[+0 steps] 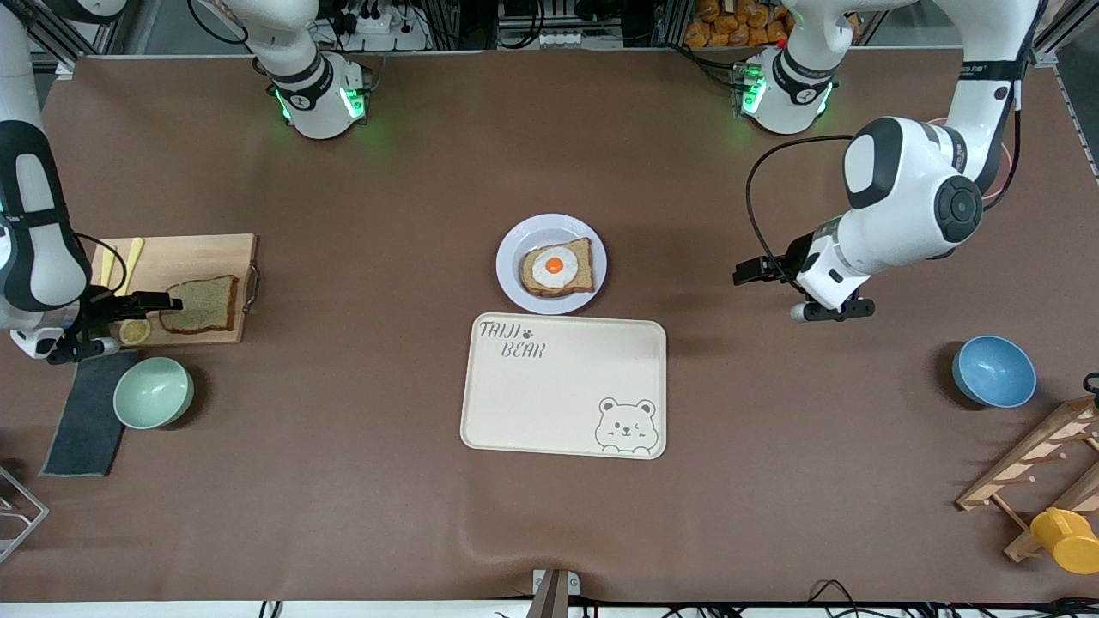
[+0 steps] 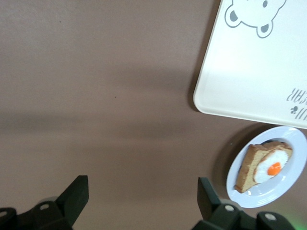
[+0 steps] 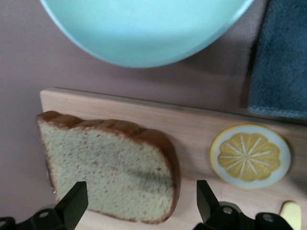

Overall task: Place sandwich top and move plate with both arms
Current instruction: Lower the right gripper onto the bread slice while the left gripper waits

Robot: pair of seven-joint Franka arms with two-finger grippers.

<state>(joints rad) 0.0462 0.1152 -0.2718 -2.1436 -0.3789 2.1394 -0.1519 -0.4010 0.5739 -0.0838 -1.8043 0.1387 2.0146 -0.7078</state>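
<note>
Two wide-open grippers: the right gripper (image 1: 129,313) hovers over the cutting board (image 1: 215,253) to take the sandwich top (image 1: 202,305), while the left gripper (image 1: 803,292) waits over bare table beside the plate (image 1: 513,253).

In the right wrist view the green bowl (image 3: 144,28) is blurred and cut by the picture's edge, and so is the dark cloth (image 3: 280,62). The sandwich top (image 3: 108,170) loses part of its lower crust behind a fingertip. In the left wrist view the plate (image 2: 249,191) and cream tray (image 2: 254,76) are only partly in frame.
</note>
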